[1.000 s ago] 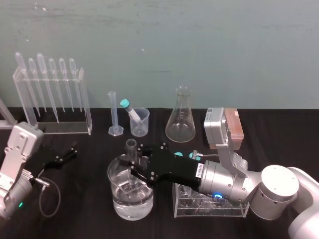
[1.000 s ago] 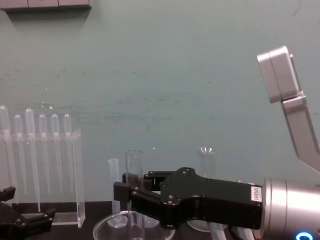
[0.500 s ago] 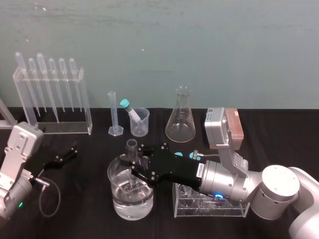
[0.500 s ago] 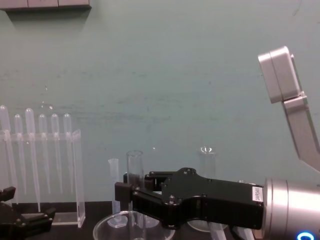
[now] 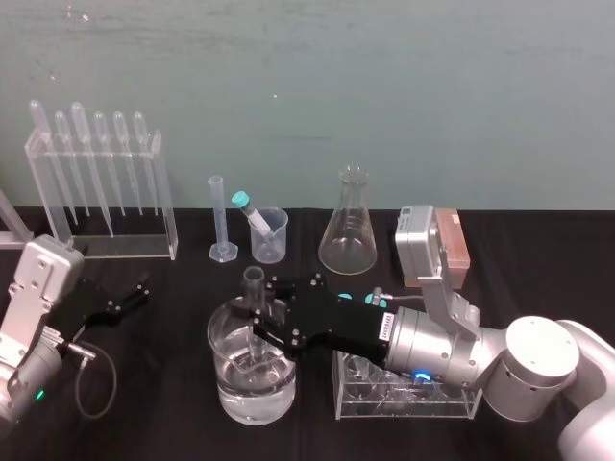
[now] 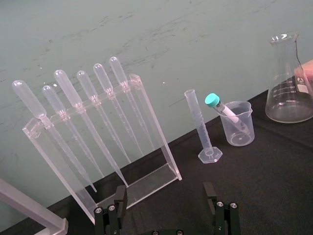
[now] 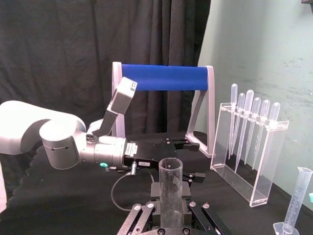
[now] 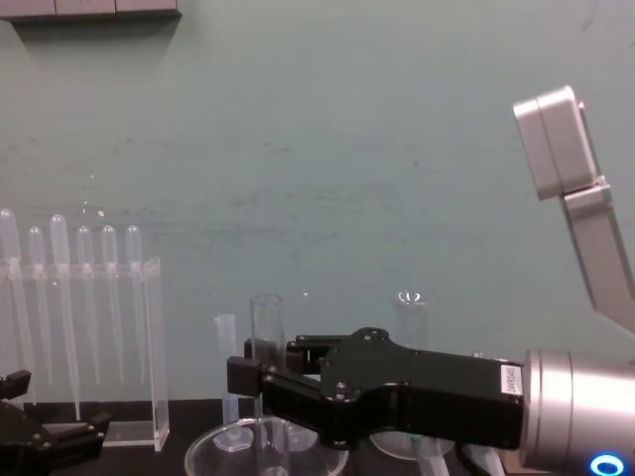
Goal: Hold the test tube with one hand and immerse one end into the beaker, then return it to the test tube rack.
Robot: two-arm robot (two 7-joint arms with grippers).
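The right pincer [image 5: 255,322] is clamped on the tube [image 5: 253,281]. Its jaws are closed against the glass a little below the open rim, and the tube stands upright through them. The rest of the tube runs straight down from the pincer into the beaker [image 5: 223,382], which sits directly beneath the fingertips and is partly filled with clear liquid. The lower end looks to reach the liquid, though the glass and the jaws make the exact depth hard to read.

Little has changed over the last second. The tube's rim and the pincer sank a touch, then came back up to about where they were. The beaker, the rack [image 5: 404,401] and the other arm have not shifted. That small down-and-up suggests the dip is at its lowest point or just past it. The immersion part of the task is probably done, and the return is what remains.

The rack lies behind the pincer, under the right arm's wrist, just beside the beaker, and the arm partly covers it. The likely next move is a straight lift until the tube's end clears the beaker's rim, then a pull back toward the rack. Moving sideways too soon could knock the tube against the beaker's wall.

The left pincer [image 6: 164,205] is parked well apart, beyond the beaker from the right one. Its jaws are spread wide and hold nothing.
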